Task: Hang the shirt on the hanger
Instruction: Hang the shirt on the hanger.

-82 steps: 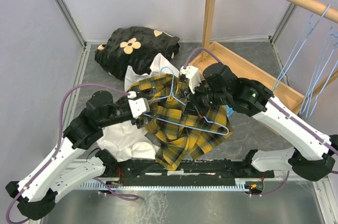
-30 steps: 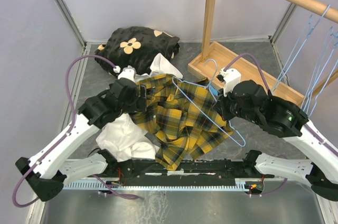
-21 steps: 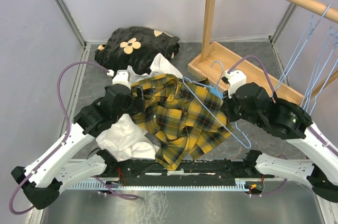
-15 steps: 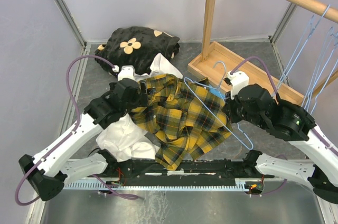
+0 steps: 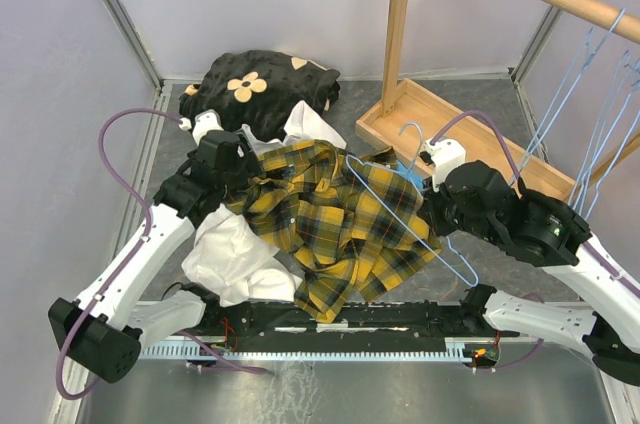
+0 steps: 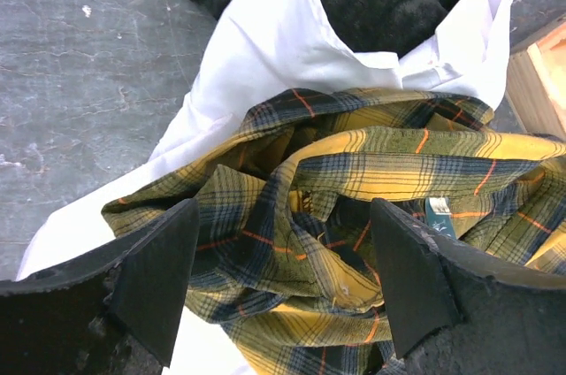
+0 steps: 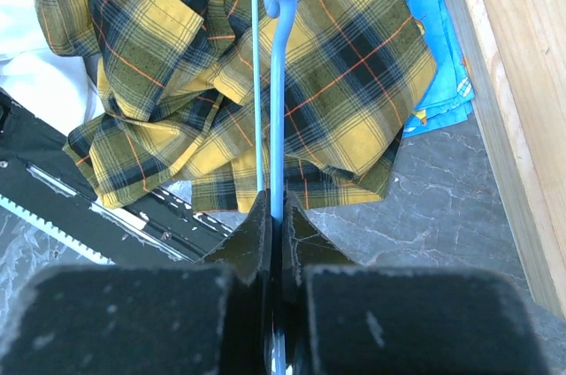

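Most of the job looks undone. On the grey table (image 5: 500, 244), in front of the wooden rack (image 5: 398, 24), the shirt (image 5: 340, 234) lies in a crumpled heap. It rests partly over a white garment (image 5: 235, 259) and just beside a black flowered cloth (image 5: 255, 89). Its collar and folds are bunched together, and no opening is spread to take a wire. The hanger (image 7: 276, 101) slants across the top of the heap with its hook toward the rack; whether it touches the cloth I cannot tell. No part of it appears to be inside the neck or a sleeve. The right gripper (image 7: 276, 216) has its fingers pressed together on one wire run of the hanger, so the hanger is in hand and over the garment. The left gripper (image 6: 283, 278) hovers above the shirt's far-left edge near the collar, jaws spread wide on either side of a plaid fold and holding nothing. What remains, I judge, is to take hold of the collar, open the neck, and slide both wire shoulders inside. A small bright-blue item (image 7: 442, 57) peeks from under the shirt's edge by the rack's base.
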`<state>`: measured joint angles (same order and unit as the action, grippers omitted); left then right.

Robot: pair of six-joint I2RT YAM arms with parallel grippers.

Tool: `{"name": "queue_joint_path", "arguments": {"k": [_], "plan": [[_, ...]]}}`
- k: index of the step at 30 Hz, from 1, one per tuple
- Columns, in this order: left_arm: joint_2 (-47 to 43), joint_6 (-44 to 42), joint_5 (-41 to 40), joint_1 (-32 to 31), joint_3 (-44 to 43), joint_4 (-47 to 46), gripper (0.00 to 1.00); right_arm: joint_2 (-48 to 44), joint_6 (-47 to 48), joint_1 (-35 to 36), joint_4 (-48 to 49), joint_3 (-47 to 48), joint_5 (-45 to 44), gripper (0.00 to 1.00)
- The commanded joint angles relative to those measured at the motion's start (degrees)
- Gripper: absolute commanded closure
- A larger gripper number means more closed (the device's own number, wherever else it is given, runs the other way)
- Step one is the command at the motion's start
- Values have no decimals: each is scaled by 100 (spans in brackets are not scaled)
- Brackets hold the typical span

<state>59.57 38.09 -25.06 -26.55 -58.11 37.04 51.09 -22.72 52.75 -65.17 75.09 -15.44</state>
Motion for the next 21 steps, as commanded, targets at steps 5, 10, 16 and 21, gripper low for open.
{"name": "queue_joint_path", "arguments": {"k": [5, 10, 16, 21], "plan": [[127, 302, 498, 180, 294, -428, 25, -94, -75, -6, 145, -90, 12, 100], [118, 221, 740, 180, 637, -516, 35, -109, -4, -11, 89, -30, -78, 100], [387, -185, 665, 180, 428, -403, 63, -74, 25, -9, 59, 62, -67, 100], [513, -606, 545, 261, 178, -285, 93, -82, 31, -11, 44, 78, -61, 100]]}}
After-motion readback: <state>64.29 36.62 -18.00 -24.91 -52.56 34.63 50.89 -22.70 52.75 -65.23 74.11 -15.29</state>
